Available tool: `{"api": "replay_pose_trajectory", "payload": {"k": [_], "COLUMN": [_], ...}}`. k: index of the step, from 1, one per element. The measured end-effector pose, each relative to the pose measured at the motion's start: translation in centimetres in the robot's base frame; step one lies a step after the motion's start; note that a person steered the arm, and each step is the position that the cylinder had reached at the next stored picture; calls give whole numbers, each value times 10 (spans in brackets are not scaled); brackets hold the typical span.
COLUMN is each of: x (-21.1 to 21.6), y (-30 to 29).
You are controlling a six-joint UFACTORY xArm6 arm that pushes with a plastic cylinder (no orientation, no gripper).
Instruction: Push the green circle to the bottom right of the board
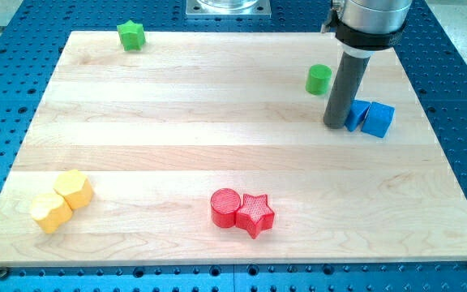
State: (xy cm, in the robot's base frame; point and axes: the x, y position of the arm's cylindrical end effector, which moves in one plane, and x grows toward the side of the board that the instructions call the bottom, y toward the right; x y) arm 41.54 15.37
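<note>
A robotics lab bench: wooden board [217,154] on blue perforated table [460,73] (grid of holes).

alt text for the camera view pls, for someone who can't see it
My tip rests on a wooden board just below the green circle, touching two blue blocks on its right. A green star sits top left, two yellow blocks bottom left, a red circle and red star bottom centre.

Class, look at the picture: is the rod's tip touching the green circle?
Apart. The camera view shows bare wood between the green circle and my tip, which sits lower, to the view's right of it, against the blue blocks.
</note>
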Motion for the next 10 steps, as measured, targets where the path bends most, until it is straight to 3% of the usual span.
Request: {"api": "replay_pose_trajectory", "payload": {"k": [1, 2, 3, 4, 5, 6, 7, 8, 9, 10], "x": [-28, -59, -88, -90, -65, -89, -66, 5, 17, -1], "y": [-25, 35, 45, -52, -111, -114, -159, -128, -112, -157]}}
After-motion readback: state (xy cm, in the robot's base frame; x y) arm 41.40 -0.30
